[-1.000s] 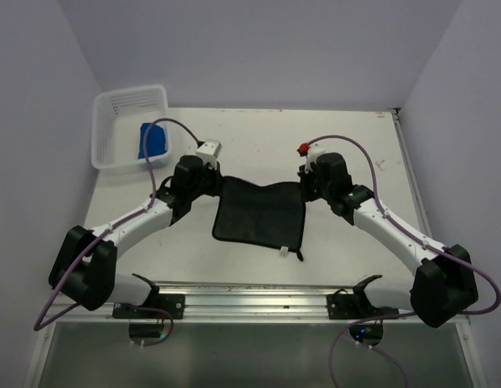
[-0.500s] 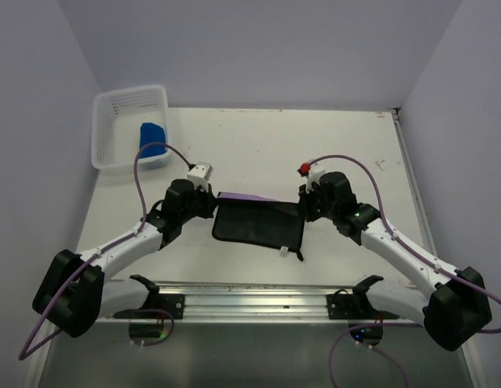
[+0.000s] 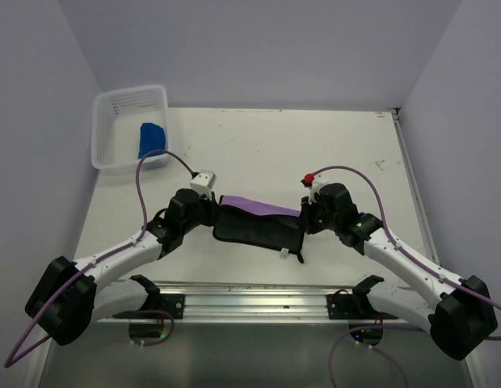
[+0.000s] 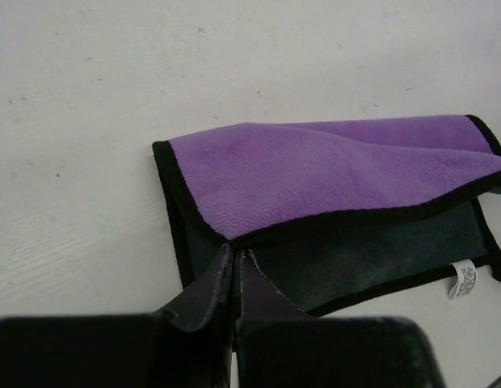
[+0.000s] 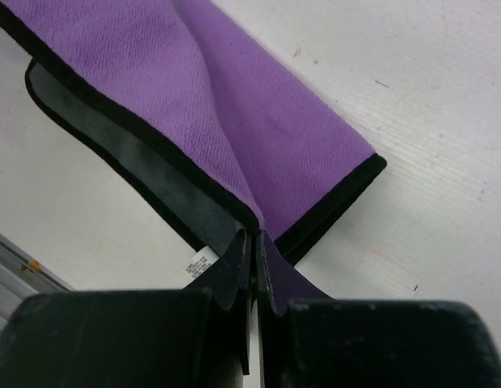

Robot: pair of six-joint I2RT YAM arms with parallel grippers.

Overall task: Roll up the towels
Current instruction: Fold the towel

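In the last 1 second the left and right jaws, each clamped on a far corner of the towel, pulled that edge nearward, baring its purple face. The towel lies in the middle of the desk, roughly half turned over, so rolling seems begun.

The purple towel runs off the left wrist view's right edge and the right wrist view's top-left corner; its label print is unreadably small.

A white plastic mesh basket sat at the white table's far left corner. A grey metal rail ran along the table's near edge.
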